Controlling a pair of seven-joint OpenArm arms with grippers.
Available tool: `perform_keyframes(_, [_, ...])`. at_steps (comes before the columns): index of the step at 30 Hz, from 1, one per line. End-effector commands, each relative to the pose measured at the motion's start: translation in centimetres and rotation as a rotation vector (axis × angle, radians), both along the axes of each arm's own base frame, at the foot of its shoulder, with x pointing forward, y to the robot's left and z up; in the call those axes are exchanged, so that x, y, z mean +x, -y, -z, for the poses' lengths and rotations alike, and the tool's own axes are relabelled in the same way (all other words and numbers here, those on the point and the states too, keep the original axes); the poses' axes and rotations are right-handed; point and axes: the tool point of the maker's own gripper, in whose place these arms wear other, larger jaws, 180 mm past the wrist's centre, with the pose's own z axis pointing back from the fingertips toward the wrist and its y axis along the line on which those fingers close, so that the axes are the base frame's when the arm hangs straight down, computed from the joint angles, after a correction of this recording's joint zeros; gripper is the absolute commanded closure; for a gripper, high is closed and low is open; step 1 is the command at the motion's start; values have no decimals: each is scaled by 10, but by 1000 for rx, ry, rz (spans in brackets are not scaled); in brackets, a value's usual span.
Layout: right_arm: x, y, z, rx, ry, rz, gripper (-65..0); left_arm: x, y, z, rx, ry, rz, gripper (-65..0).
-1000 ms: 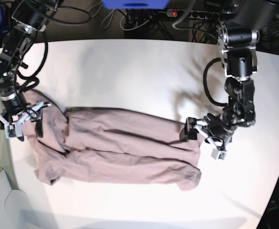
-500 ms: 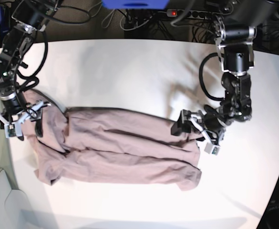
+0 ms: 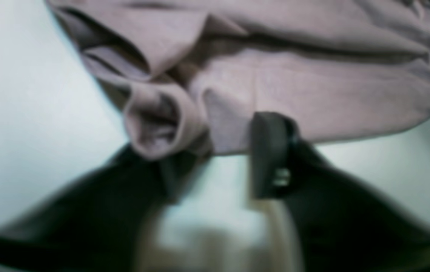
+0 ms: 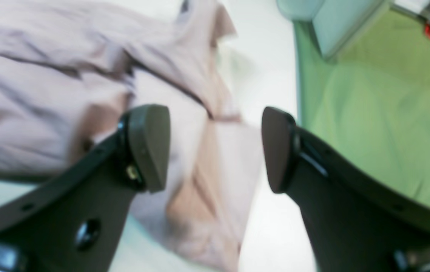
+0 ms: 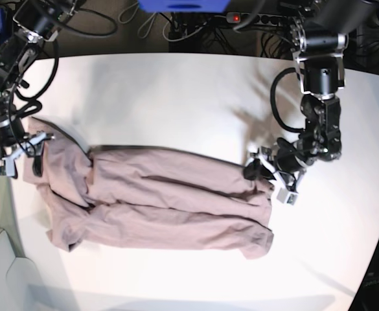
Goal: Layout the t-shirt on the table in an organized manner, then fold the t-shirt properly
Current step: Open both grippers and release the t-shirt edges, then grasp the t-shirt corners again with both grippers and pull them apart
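Tabletop (image 5: 176,91) carries the mauve t-shirt (image 5: 157,201), folded lengthwise. Left end effector (image 5: 267,170) is closing on its bunched hem corner; right end effector (image 5: 17,155) hangs wide above the collar end. I think pulling should be slow and level.

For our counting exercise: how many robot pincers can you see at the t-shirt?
2: the left pincer at the t-shirt's right edge in the base view, the right pincer over its left end.

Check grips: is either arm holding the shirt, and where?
The left gripper is closing on the t-shirt at its edge on the base view's right, where the cloth bunches, but not yet gripping it. The right gripper is open, holding nothing.
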Motion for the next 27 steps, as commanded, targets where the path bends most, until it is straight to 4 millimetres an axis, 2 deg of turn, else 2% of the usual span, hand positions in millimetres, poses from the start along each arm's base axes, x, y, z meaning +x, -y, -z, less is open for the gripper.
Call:
perform_keyframes(1, [0, 10, -11, -21, 35, 5, -382, -2, -4, 4, 39, -31, 9, -74])
perform_keyframes(2, [-4, 13, -4, -21, 12, 6, -382, -2, -4, 4, 39, -31, 9, -5])
perform_keyframes(4, [-13, 18, 5, -24, -20, 8, -384, -2, -5, 4, 37, -30, 3, 0])
perform_keyframes(6, [-20, 18, 13, -22, -46, 8, -385, -2, -6, 4, 36, -30, 2, -29])
perform_keyframes(8, [-29, 18, 19, -28, -70, 7, -385, -1, -6, 3, 36, -28, 2, -3])
perform_keyframes(12, [-44, 17, 34, -25, -120, 0, -385, 0, -7, 2, 37, -26, 0, -3])
perform_keyframes(14, [-47, 15, 38, -19, -128, 1, -385, 0, -8, 2, 39, -26, -1, -2])
perform_keyframes(18, [-52, 14, 61, 31, -175, 14, -385, 0, -9, 2, 40, -26, -1, -2])
perform_keyframes(24, [-51, 17, 87, 93, -226, 32, -381, 0, -10, 2, 43, -26, -2, -2])
perform_keyframes(27, [-46, 14, 92, 92, -245, 5, -364, 0, -10, 2, 43, -26, -2, -2])
